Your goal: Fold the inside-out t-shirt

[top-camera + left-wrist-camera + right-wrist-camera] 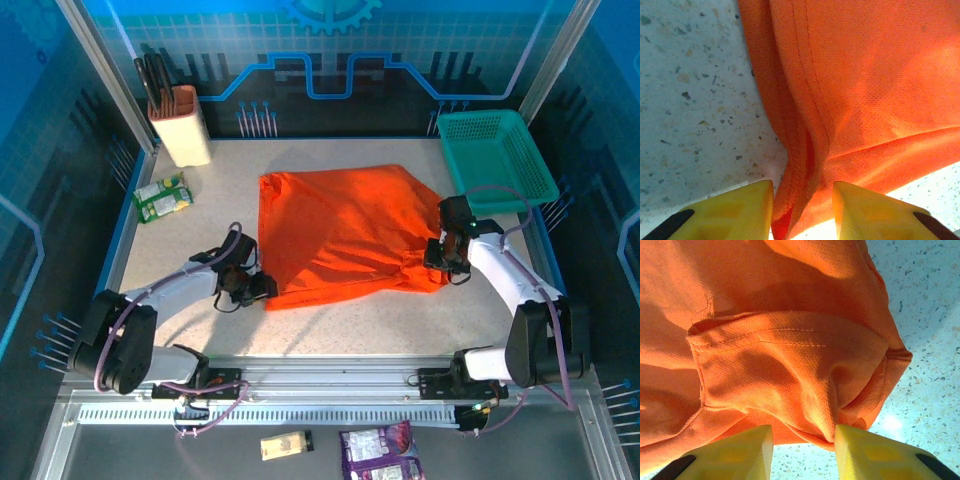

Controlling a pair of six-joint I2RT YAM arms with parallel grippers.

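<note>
Two grippers, both with jaws spread. You have the left gripper (pixel 803 186) at the near-left corner of the inside-out t-shirt (pixel 340 235), with a hemmed fold lying loose between its fingers, not pinched. The right gripper (pixel 803 428) sits at the near-right corner, bunched cloth just ahead of its gap. The shirt lies roughly flat in the middle of the table (pixel 330 330). The teal basket (pixel 495 150) stands at the far right.
</note>
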